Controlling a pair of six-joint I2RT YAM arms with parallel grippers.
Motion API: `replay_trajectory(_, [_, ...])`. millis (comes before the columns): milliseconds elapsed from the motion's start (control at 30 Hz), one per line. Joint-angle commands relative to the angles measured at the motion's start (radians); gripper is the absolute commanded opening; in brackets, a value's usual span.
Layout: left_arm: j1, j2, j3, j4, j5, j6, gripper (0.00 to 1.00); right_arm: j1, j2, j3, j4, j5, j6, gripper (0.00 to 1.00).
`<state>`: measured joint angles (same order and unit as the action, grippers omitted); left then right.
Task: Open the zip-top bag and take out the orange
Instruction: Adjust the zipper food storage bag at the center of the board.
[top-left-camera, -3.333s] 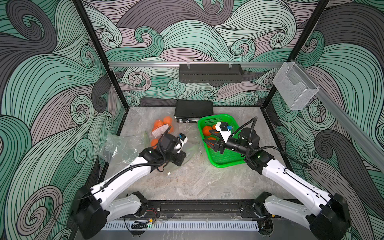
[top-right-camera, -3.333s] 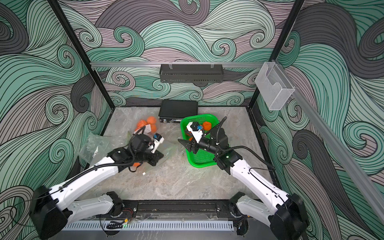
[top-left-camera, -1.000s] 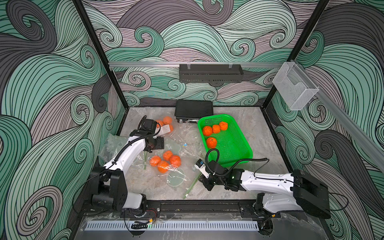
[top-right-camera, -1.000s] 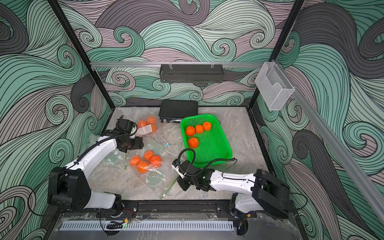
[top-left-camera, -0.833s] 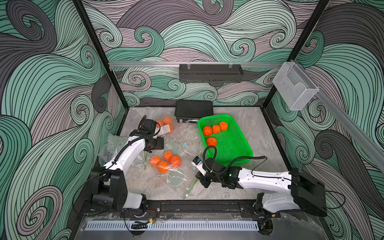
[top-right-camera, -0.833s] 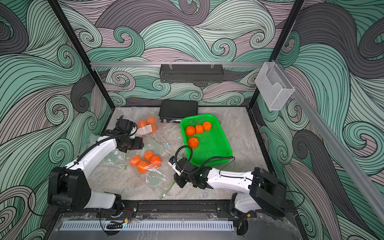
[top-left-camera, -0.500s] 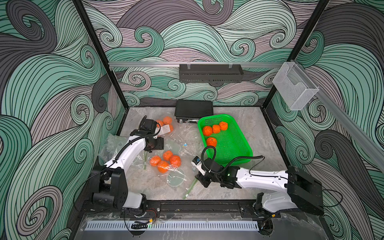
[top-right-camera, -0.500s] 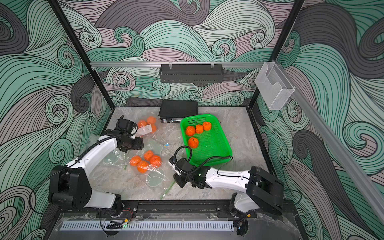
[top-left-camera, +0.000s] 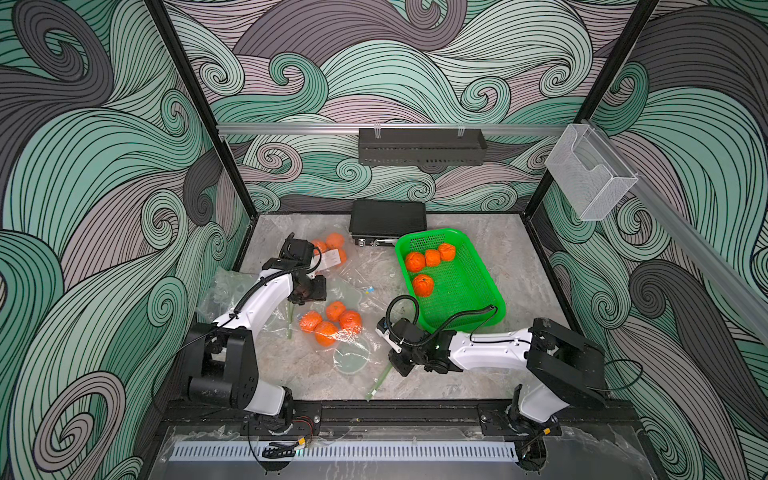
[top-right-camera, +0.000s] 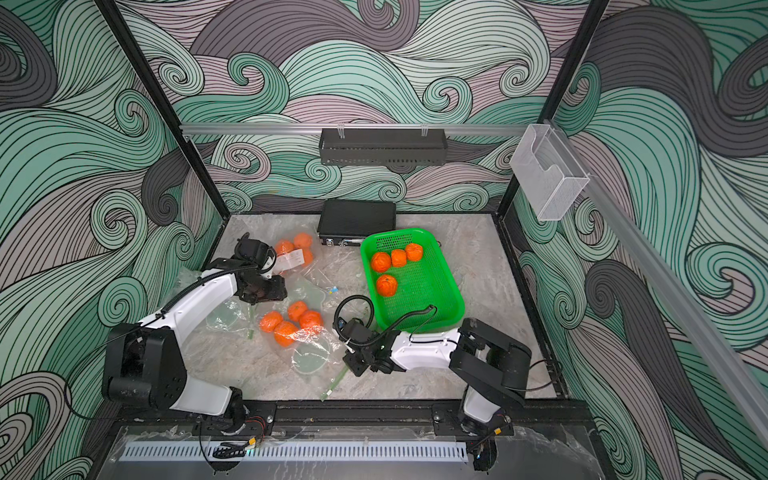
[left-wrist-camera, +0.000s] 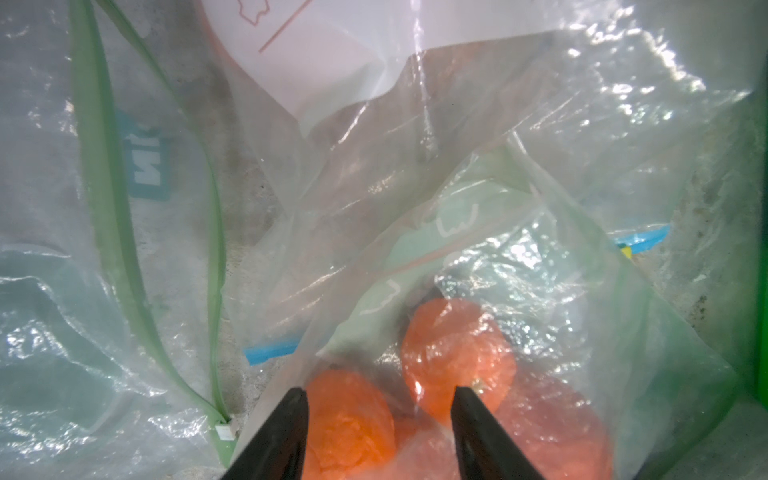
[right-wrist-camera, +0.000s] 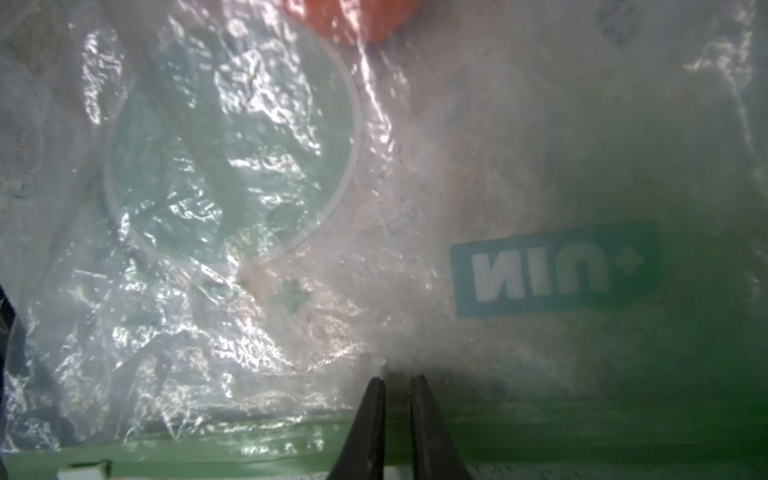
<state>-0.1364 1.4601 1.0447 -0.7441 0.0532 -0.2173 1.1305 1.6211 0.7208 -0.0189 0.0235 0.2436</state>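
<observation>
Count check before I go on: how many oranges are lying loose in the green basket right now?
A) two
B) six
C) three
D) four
D: in a top view, four oranges lie in the green basket, three in a row near its far end and one alone closer to the middle.

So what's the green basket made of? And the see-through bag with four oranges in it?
The green basket looks like hard moulded plastic: bright even colour, a grid of little holes. The zip-top bag looks like thin soft plastic film: clear, shiny, crinkled, so the oranges show through.
</observation>
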Motion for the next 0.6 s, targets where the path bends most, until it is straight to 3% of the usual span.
replay_trajectory(0, [0.005, -0.020, -0.001, -0.019, 0.004, -0.002, 0.56, 0.005, 0.002, -0.015, 0.004, 0.002, 0.016, 0.16])
replay_trajectory(300, [0.008, 0.037, 0.012, -0.020, -0.006, 0.006, 0.62, 0.004, 0.003, -0.027, 0.018, -0.006, 0.020, 0.15])
replay_trajectory(433, [0.009, 0.054, 0.014, -0.021, 0.031, 0.012, 0.41, 0.003, 0.002, -0.033, 0.024, -0.007, 0.022, 0.15])
replay_trajectory(567, [0.009, 0.039, 0.013, -0.026, 0.092, 0.012, 0.00, 0.003, 0.000, -0.038, 0.028, -0.004, 0.026, 0.15])
